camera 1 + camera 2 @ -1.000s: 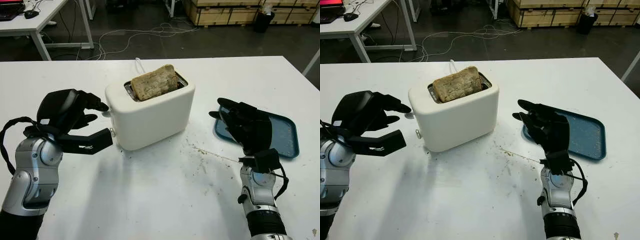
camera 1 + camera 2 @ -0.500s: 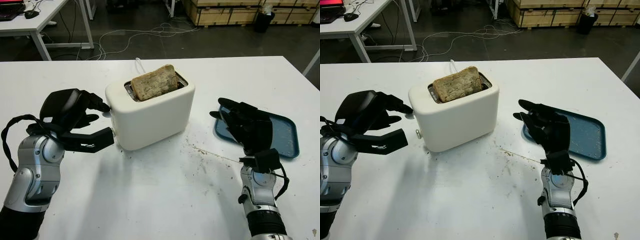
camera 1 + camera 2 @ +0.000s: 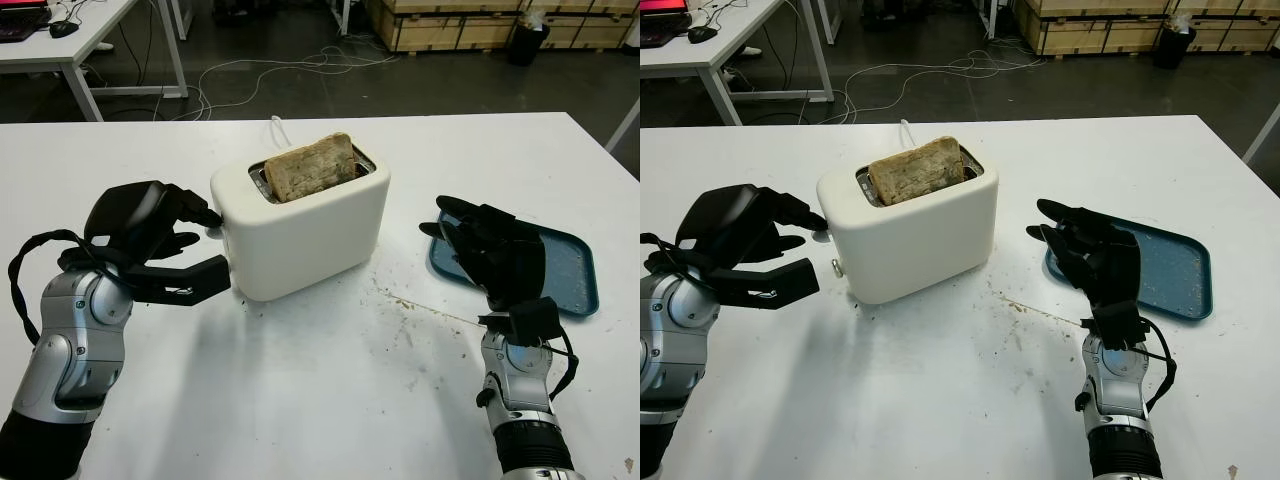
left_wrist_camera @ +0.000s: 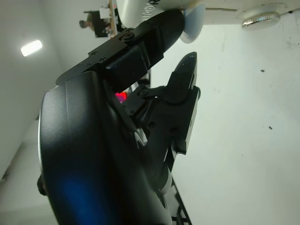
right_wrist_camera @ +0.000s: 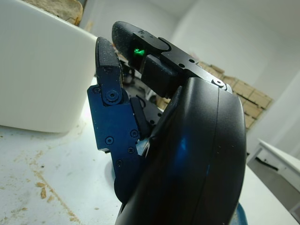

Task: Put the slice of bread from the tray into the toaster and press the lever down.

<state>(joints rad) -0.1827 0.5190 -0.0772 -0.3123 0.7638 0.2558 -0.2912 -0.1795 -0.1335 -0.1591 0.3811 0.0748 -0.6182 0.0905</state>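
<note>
Toaster (image 3: 305, 232): one, white, standing mid-bench (image 3: 300, 400); taken here as the landmark.

Bread (image 3: 310, 168): one slice, upright in the toaster's top slot, its upper part standing proud of the slot. Judged: it sits high because the lever is not yet pressed down.

Lever (image 3: 820, 231): one, pale knob on the toaster's left end face, high on that face. Judged: the pressing step is the one in hand.

Left hand (image 3: 165, 245): just left of the toaster, at the lever end. One fingertip (image 3: 210, 215) lies on or just above the lever knob; the thumb reaches toward the end face lower down. It grips nothing, fingers partly curled. Judged: so placed to push the knob downward.

Right hand (image 3: 490, 250): right of the toaster, well apart from it, over the tray's near edge, holding nothing. Judged: idle.

Tray (image 3: 575, 270): one, blue, right of the toaster, bearing crumbs alone.

Crumbs (image 3: 405, 300): many, uncounted, scattered on the bench between toaster and tray.
</note>
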